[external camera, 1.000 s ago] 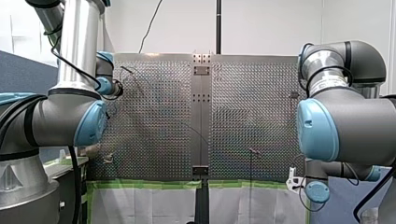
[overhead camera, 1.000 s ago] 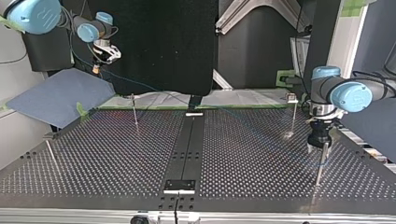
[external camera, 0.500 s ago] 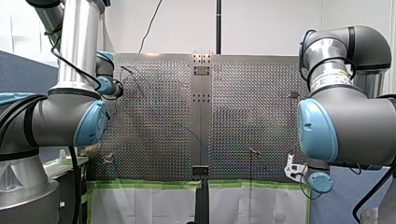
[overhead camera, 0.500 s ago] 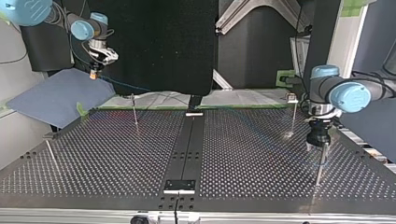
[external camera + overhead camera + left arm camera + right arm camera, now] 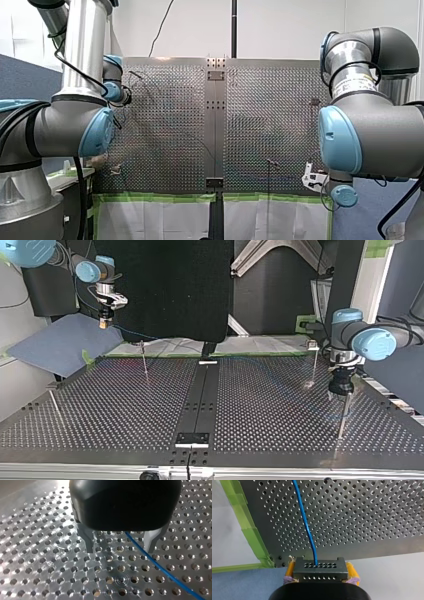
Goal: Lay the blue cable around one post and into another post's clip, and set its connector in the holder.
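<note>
Right gripper (image 5: 104, 323) is dipping at top view's ten o'clock, clamping dark perforated connector (image 5: 320, 571). Left gripper (image 5: 120, 547), fingers (image 5: 88, 540) apart, is straddling thin blue cable (image 5: 160, 567); post-wrapping seemingly next.

Perforated metal table (image 5: 280, 407), dark centre strip (image 5: 200, 390), thin posts (image 5: 144, 362) standing upright, green tape (image 5: 160, 197) along one edge.

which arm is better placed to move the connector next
Right, probably. My right gripper is shut on the connector, with the blue cable running out of it over the table. My left gripper is open, astride the cable and gripping nothing.
</note>
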Tool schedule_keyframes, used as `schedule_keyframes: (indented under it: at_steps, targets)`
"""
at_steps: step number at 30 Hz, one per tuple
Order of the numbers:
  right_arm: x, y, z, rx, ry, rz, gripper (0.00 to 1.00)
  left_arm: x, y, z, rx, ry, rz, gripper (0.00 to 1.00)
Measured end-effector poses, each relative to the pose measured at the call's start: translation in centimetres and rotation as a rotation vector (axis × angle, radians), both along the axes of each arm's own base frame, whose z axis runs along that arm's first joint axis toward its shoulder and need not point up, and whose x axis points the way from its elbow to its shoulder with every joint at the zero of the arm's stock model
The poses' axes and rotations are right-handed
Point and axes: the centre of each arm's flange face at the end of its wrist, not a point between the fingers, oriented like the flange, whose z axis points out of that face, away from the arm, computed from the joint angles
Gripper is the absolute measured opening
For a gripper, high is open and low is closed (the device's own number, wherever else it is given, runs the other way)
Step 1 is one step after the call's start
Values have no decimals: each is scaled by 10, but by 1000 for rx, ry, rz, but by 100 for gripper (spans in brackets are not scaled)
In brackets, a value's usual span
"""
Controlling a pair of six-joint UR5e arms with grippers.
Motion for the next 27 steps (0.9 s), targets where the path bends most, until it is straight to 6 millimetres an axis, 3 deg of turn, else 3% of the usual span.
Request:
schedule_keyframes:
  at_steps: [11,27]
  targets:
    - [3,1,0,6,-1,7,0,-16,-2,3,-27,2,-7,100]
    - [3,2,-1,9,0,9,0,-78,-5,7,10,90,32,100]
